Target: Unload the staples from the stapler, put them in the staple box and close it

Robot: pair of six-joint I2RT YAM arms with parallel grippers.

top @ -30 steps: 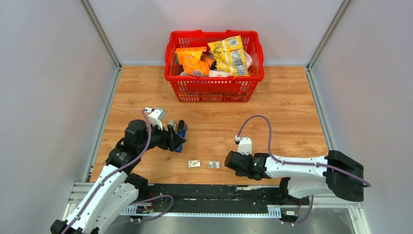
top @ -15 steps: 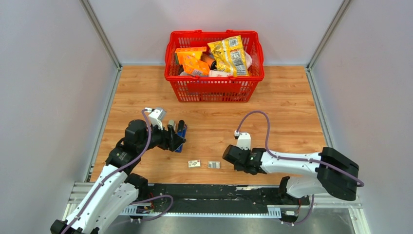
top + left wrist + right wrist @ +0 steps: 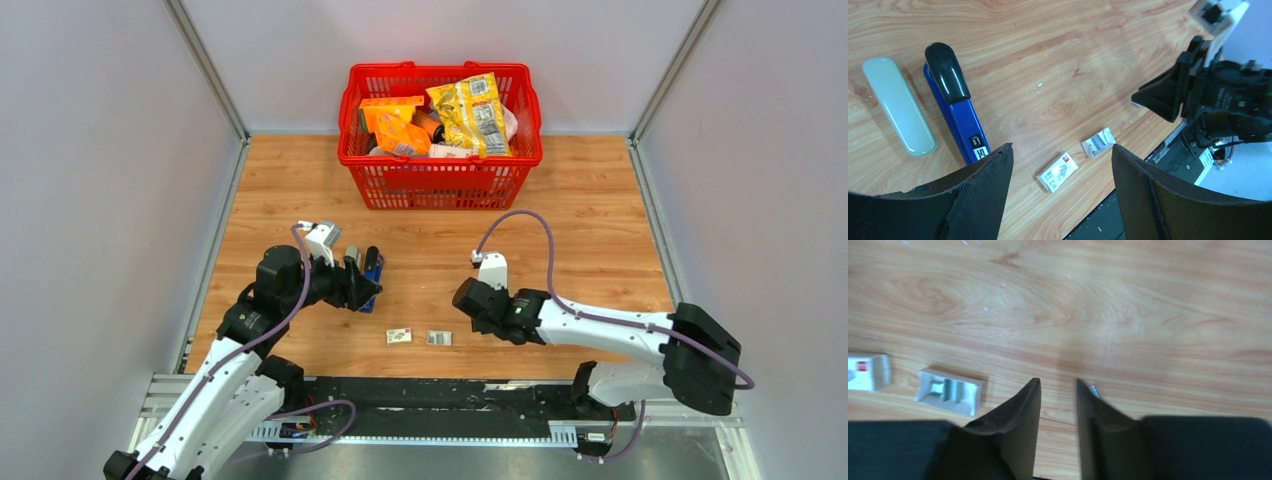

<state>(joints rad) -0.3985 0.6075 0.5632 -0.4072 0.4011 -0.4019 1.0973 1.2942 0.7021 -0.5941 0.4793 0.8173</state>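
Right gripper (image 3: 1058, 381), jaws barely parted and empty: widen, centre over the grey staple strip (image 3: 1093, 389) just beside one finger, pinch lightly, clear of the opened white packet (image 3: 949, 391).

The red plastic mesh basket (image 3: 440, 185) stands at the far middle of the wooden table (image 3: 580, 220), with snack packs (image 3: 470, 110) in it. By my left pincer (image 3: 1061, 148) lies the blue metal stapler (image 3: 960, 125), with a pale oblong plastic piece (image 3: 898, 112) just beside it. Nearer me, a small white printed packet (image 3: 399, 336) lies left of a small white opened packet (image 3: 438, 338). My right pincer (image 3: 1058, 381) is to the right of both.
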